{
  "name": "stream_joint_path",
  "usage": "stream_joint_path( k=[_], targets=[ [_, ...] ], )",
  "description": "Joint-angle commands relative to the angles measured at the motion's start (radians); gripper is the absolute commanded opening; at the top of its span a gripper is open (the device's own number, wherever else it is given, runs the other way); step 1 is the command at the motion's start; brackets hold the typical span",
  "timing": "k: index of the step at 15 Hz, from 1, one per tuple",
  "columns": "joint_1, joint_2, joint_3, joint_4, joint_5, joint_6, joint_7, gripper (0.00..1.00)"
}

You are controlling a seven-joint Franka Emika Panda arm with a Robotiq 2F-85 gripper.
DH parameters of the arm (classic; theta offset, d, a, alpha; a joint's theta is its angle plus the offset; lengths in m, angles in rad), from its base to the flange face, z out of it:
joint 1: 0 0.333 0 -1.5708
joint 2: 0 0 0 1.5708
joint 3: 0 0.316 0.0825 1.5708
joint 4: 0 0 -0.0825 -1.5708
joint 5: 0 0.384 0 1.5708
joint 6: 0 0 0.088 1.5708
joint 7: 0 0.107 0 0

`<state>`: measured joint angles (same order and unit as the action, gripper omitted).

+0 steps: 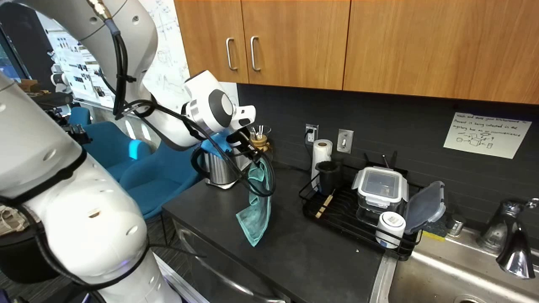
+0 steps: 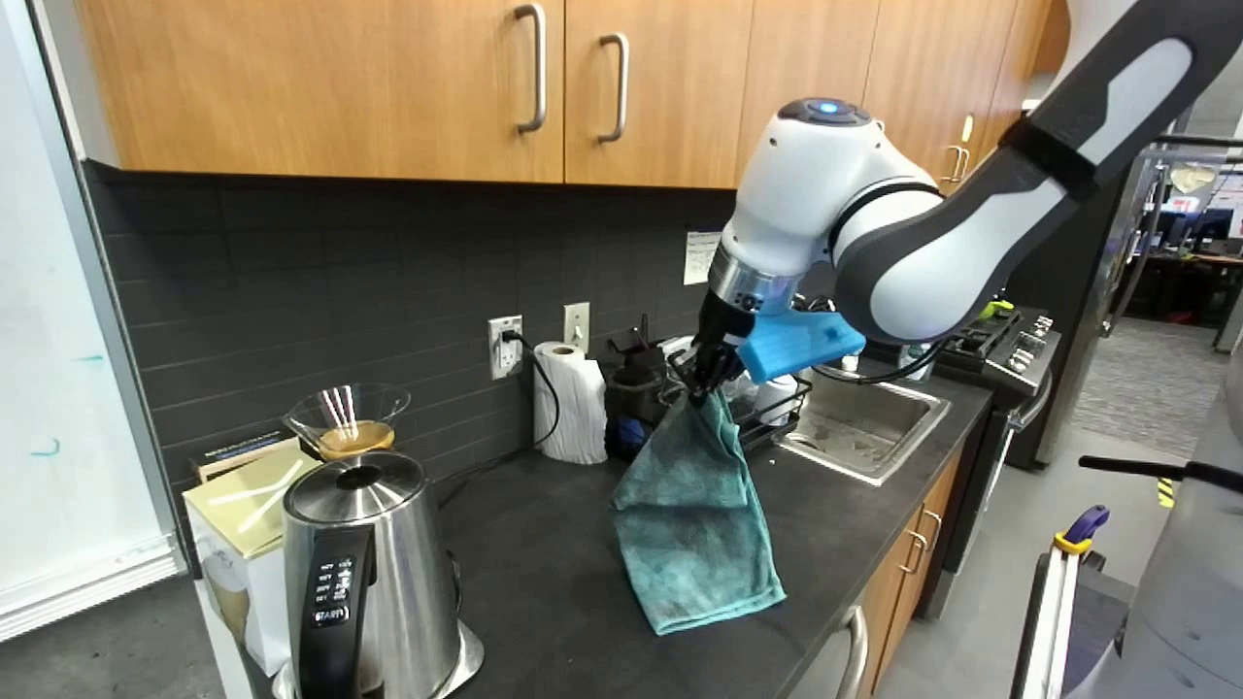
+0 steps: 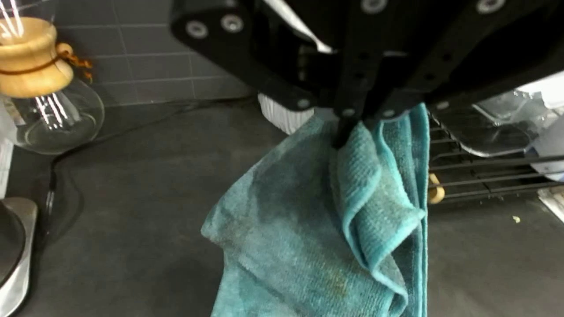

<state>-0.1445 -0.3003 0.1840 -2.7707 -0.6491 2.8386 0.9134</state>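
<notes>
Hand (image 2: pixel 698 393) angled down, pinching teal cloth (image 2: pixel 694 524), above counter (image 2: pixel 544 582)

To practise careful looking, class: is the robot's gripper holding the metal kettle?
No, in an exterior view the gripper pinches the teal cloth, which hangs below it, while the metal kettle stands apart.

Cloth (image 2: pixel 694 529): blue-green and fuzzy, with brighter edges.
Patches: dark gray ones, plus a small yellow-brown spot in the wrist view.
Top: bunched up and pinched tight in the gripper (image 2: pixel 701 394).
Folds: it has layers, and one flap curls over in the wrist view.
Bottom: hangs down loose, with a corner (image 1: pixel 254 240) pointing down in an exterior view.
Place: over the dark counter (image 2: pixel 544 563); I can't tell if it touches.
</notes>
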Motion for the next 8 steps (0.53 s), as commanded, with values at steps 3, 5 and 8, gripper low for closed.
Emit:
stream_joint_path(
  k=[3,5,8],
  targets=[
    [-0.154,-0.067,0.082,-0.010,-0.410,0.150,0.321,0.01],
    [-0.192,-0.099,0.097,-0.016,-0.534,0.185,0.434,0.01],
    [-0.219,-0.126,0.107,-0.012,-0.680,0.209,0.583,0.01]
  ],
)
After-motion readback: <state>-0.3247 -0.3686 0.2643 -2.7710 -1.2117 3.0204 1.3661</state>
